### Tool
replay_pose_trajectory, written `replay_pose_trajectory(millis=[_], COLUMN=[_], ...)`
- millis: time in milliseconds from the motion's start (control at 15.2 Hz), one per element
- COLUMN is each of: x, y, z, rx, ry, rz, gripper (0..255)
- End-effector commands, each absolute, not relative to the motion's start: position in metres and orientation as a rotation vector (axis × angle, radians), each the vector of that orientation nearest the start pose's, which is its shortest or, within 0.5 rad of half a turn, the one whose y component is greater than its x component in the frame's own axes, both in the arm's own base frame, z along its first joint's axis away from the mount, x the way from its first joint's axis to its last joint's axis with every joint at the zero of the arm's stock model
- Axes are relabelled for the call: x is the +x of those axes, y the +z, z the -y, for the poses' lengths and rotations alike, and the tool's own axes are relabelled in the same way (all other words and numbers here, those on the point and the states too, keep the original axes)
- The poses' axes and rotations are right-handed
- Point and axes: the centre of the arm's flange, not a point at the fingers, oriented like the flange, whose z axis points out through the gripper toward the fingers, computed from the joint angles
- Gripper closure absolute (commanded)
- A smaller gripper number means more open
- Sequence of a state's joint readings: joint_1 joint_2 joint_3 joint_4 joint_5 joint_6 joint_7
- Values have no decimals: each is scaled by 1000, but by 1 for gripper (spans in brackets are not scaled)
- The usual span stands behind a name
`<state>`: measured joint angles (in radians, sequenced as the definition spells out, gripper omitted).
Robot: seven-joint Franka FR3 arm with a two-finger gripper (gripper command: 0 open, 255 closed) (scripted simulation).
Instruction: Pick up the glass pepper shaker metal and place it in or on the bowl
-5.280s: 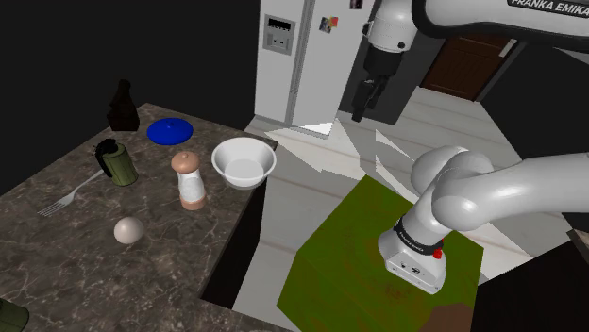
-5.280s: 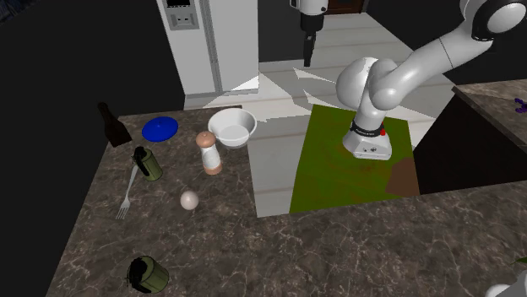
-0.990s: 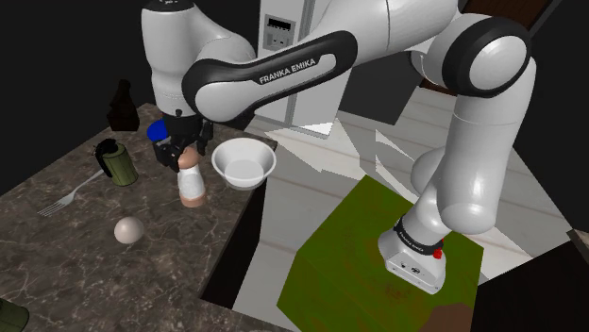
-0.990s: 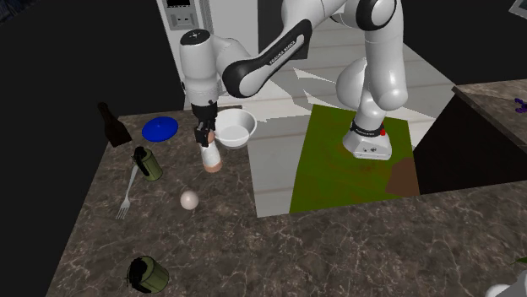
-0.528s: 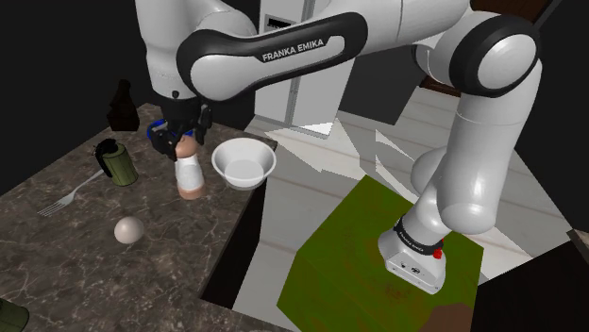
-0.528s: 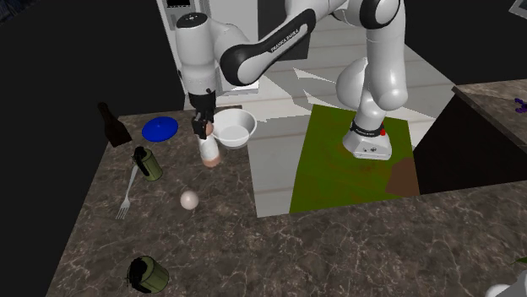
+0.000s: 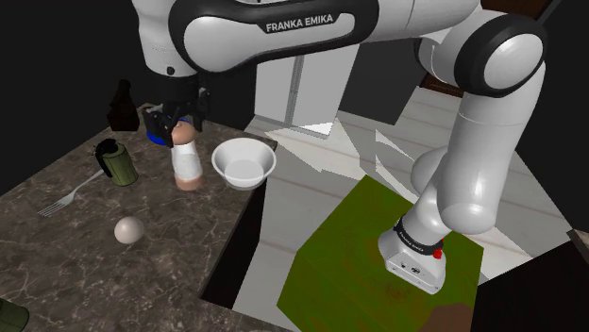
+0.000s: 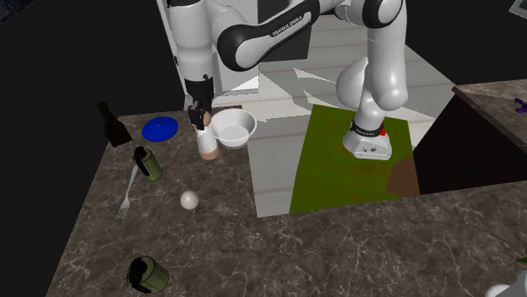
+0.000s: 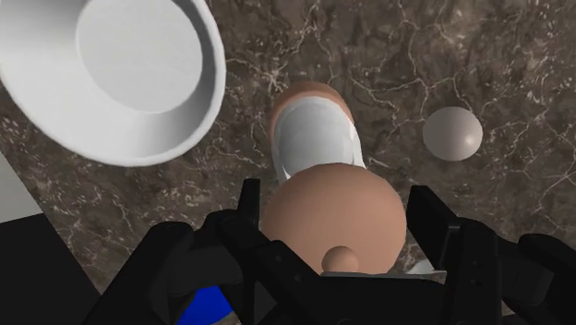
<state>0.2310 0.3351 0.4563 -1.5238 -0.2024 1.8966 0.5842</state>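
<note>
The pepper shaker [image 7: 188, 166] has a white body with a tan rounded cap and a tan base. My black gripper [image 7: 179, 131] is shut on its cap and holds it upright, a little above the dark marble counter [image 7: 57, 255]. In the second exterior view the gripper [image 8: 201, 124] carries the shaker [image 8: 208, 146] just to the left of the white bowl [image 8: 245, 132]. The wrist view looks down on the tan cap of the shaker [image 9: 337, 217] clasped between the fingers [image 9: 247, 210], with the bowl [image 9: 205, 102] close beside it. The bowl [image 7: 227, 173] is empty.
A pale ball [image 7: 129, 229], a fork [image 7: 66, 198] and a green jar [image 7: 115, 162] lie on the counter to the shoulder view's left of the shaker. A blue plate [image 8: 160, 128] and a dark bottle [image 8: 112, 125] stand further back. The counter's edge drops off just past the bowl.
The gripper has risen with the shaker in it, lifting the shaker's base off the counter. The bowl and the other things have stayed put.
</note>
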Motion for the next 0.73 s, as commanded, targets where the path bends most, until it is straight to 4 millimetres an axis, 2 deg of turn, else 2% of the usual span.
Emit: replay_pose_trajectory(millis=[0, 594, 660], x=[544, 544, 544], y=[501, 548, 548], z=[-378, -378, -378], rx=[-3128, -3128, -3128], ry=[-138, -138, -138], rz=[210, 210, 210], gripper=[255, 255, 255])
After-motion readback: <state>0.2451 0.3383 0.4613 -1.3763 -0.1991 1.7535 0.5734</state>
